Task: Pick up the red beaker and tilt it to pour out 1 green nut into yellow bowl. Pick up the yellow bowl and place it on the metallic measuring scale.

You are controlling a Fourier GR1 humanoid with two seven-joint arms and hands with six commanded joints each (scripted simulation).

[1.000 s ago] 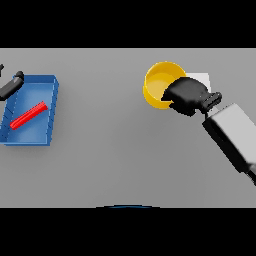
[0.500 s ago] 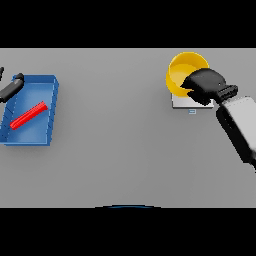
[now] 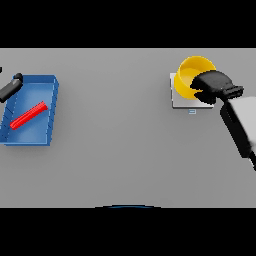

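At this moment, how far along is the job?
Near the end. The right hand grips the yellow bowl over the scale at the table's far right; whether it has touched down is unclear. The red beaker lies in the blue tray by the left hand. Left: set the bowl down, let go.

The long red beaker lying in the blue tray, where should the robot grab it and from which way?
Probably around its middle, from above. The long red beaker lies flat and slanted inside the blue tray, whose walls block a sideways reach. The left hand, at the tray's upper left edge, is closest; fingers should close across its narrow width.
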